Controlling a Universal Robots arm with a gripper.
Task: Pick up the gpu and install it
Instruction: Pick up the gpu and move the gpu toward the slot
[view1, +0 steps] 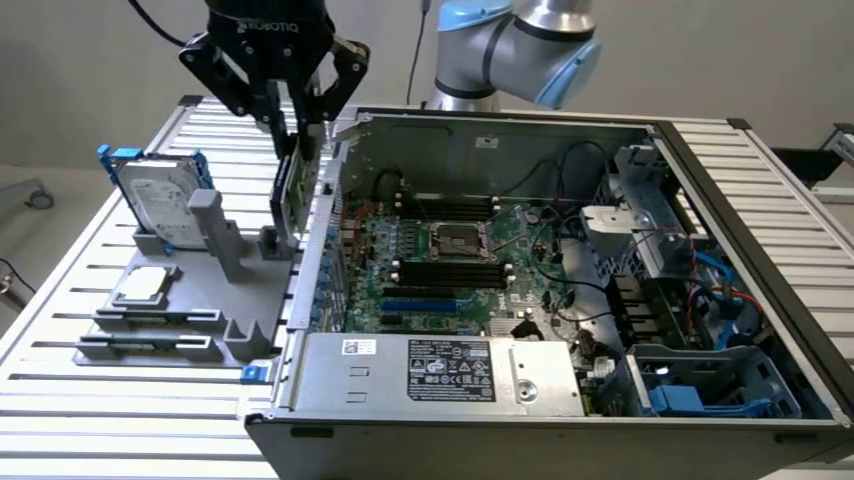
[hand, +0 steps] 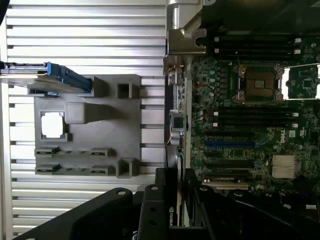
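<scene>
**While the computer case (view1: 727, 215) lies open, the gripper (view1: 296, 140) clamps the gpu (view1: 286, 195) at the case's wall**

Where the slatted metal table (view1: 67, 395) spreads under everything, the case takes up most of it, lying on its side with its motherboard (view1: 441, 265) facing up. On the exterior view's left of the case sits a grey fixture (view1: 200, 330) that holds the loose parts. The arm (view1: 527, 45) reaches in from behind the case, and the gripper hangs over the gap between the fixture and the case wall. Its jaws are closed on the upper edge of the gpu, one finger (hand: 159, 200) on each face of the card. The gpu hangs upright and edge-on, just beside the case's outer wall and outside the case. Its lower edge is in the air, well clear of the fixture. A hard drive (view1: 154, 205) in a blue frame stands upright at the fixture's far end. The square silver CPU chip (view1: 144, 285) lies flat in its recess nearer the front.
</scene>
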